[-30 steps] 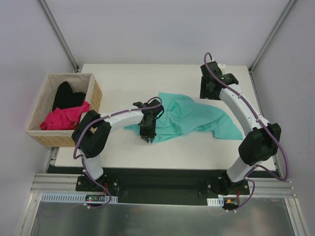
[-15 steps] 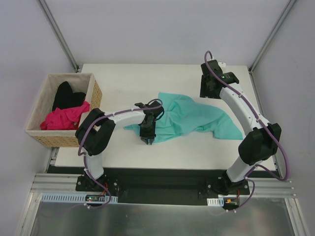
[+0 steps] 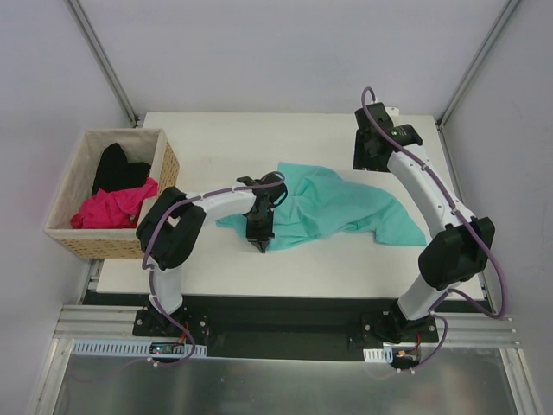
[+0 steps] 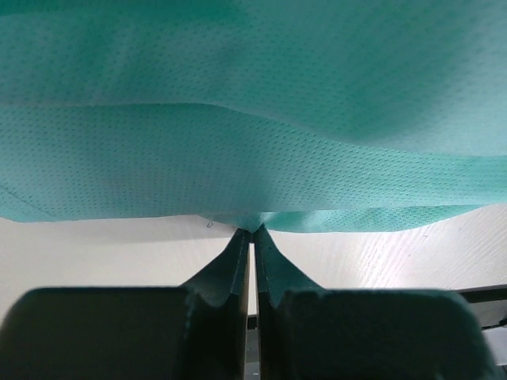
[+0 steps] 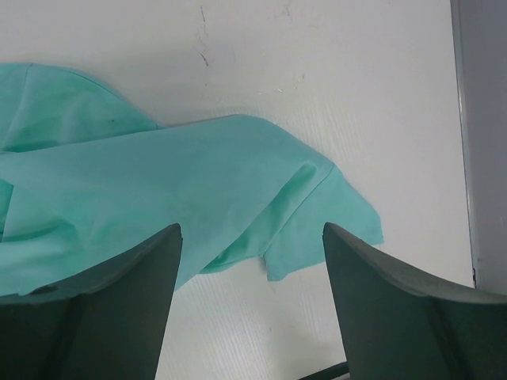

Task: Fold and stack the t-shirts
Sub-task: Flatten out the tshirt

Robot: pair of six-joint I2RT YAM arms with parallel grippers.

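A teal t-shirt [image 3: 333, 207] lies crumpled across the middle of the white table, also filling much of the left wrist view [image 4: 253, 119] and part of the right wrist view [image 5: 158, 190]. My left gripper [image 3: 260, 245] sits at its near-left hem, shut on a pinch of the teal cloth [image 4: 253, 228]. My right gripper [image 3: 367, 160] hovers above the shirt's far-right side, open with nothing between its fingers [image 5: 135, 277]. A magenta t-shirt [image 3: 112, 207] and a black t-shirt [image 3: 117, 169] lie in the basket.
A woven wicker basket [image 3: 168, 169] stands off the table's left edge. Bare table [image 3: 225, 143] stretches behind the shirt and along the near edge. Frame posts rise at both far corners.
My left gripper has closed on the teal shirt's hem; its arm has swung slightly right. The right arm has hardly moved.
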